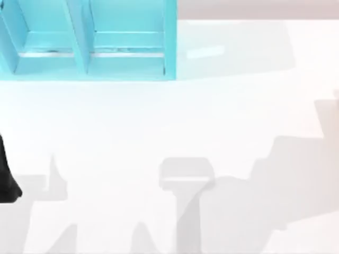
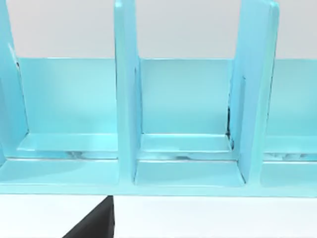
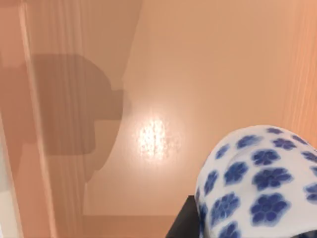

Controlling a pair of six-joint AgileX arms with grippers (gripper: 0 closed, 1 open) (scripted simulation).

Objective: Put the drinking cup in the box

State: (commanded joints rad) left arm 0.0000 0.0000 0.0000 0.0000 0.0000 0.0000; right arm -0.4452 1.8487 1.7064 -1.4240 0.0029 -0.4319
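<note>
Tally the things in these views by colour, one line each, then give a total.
Turquoise: 1, the box with upright dividers, at the table's far left.
White with blue flowers: 1, the drinking cup, close up in the right wrist view.
Tan-orange: 1, the box under the cup.
Total: 3

The drinking cup (image 3: pixel 257 183) — white with dense blue flowers, rounded side showing — sits at about five o'clock in the right wrist view. The turquoise box (image 1: pixel 87 39) — upright dividers, open compartments — stands at eleven o'clock on the table.
</note>
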